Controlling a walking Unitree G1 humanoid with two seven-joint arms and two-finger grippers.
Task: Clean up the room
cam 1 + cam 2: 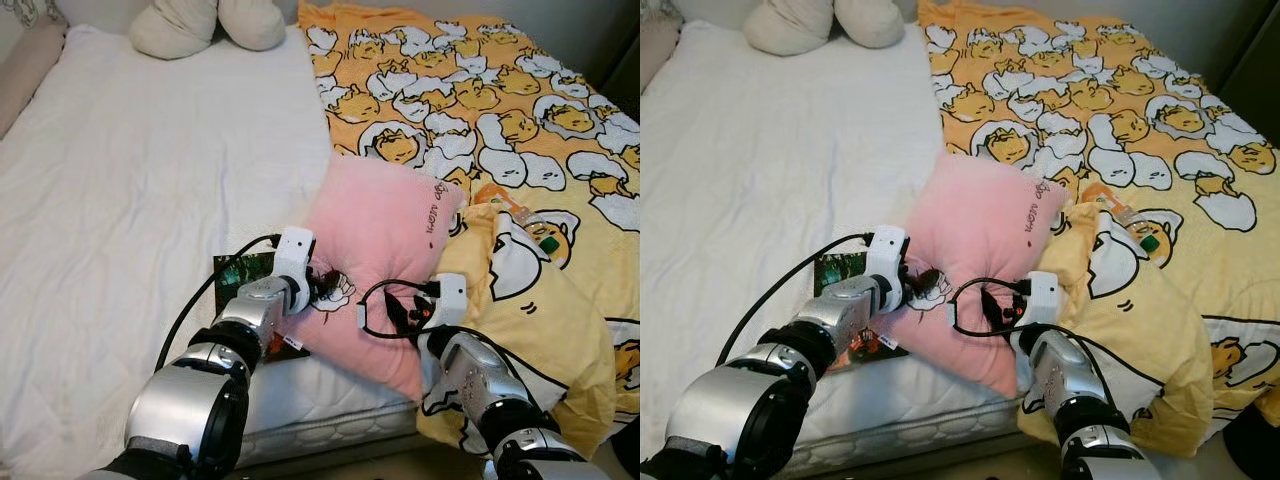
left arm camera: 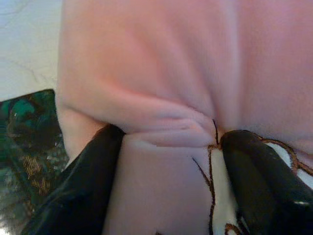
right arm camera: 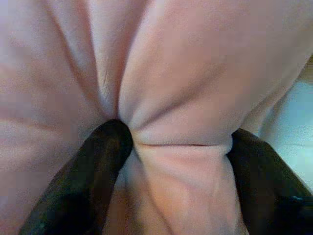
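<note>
Pink plush filled both wrist views: I had the pink pillow [image 1: 385,255] pinched from two sides at the near edge of the bed [image 1: 140,240], where it lay half on the white quilt and half against the yellow duvet [image 1: 520,130] with its egg-character print. My left gripper [image 1: 325,287] was clamped on a fold of fabric at the pillow's left side, beside the embroidered cartoon patch; the left wrist view showed the cloth bunched between its two black fingers [image 2: 88,186]. My right gripper [image 1: 408,312] was closed on a ridge of the pillow's lower right part, the plush puckered between its fingers [image 3: 93,166].

I judged the step in hand to be the lift of the pillow, grip made but pillow not yet raised. Next I would need both arms to rise together and carry it toward the head of the bed, where two pale cushions [image 1: 205,25] lay, without dragging the duvet along.

A dark printed packet [image 1: 243,268] lay on the quilt partly under the pillow; its print was unreadable. Small dark embroidered script ran near the pillow's upper right corner, too small for me to read.
</note>
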